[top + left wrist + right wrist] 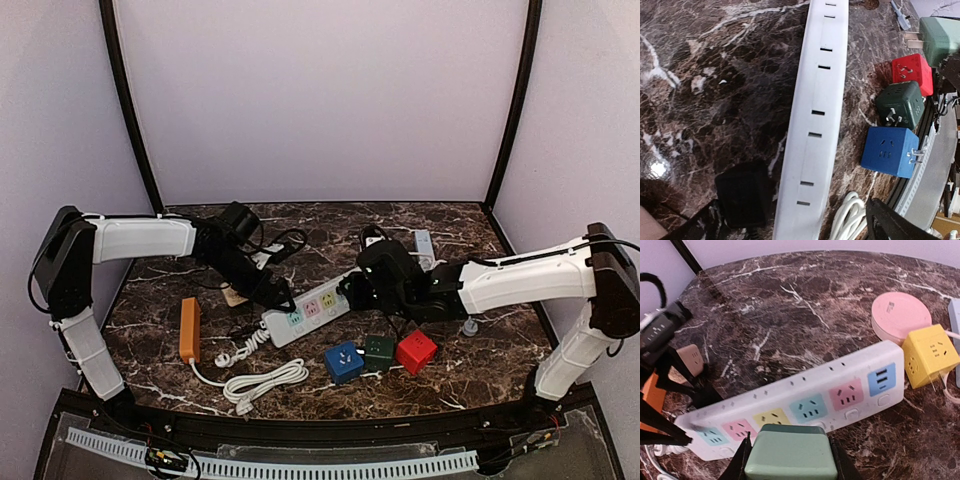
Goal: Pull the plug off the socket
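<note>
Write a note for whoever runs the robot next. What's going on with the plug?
Left end effector: open, over the strip's left end.
Right end effector: shut on the green plug.
Done: the plug is out of the strip and its prongs show bare.
Left: probably just setting the plug down.
</note>
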Controlling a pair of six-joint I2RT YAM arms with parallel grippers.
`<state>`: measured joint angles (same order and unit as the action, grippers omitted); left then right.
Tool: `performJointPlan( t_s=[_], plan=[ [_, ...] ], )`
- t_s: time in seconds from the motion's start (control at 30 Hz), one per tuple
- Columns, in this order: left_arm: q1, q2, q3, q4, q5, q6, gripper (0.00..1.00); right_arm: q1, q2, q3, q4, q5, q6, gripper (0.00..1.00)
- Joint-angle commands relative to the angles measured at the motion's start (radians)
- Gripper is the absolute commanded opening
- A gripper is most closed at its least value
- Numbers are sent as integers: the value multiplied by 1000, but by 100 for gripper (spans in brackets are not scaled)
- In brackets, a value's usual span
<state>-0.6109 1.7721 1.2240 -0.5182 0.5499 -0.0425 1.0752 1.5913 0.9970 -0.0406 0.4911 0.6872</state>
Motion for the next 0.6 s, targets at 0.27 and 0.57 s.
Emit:
performJointPlan(
  t_s=[0.27,0.57],
  plan=[
    [4,-93,-13,21,-191,-5,99,-99,-42,-152,-77,-163,104,34],
    [5,-222,-90,139,-234,-10,99,-148,-71,-159,-103,-183,76,99]
  ],
)
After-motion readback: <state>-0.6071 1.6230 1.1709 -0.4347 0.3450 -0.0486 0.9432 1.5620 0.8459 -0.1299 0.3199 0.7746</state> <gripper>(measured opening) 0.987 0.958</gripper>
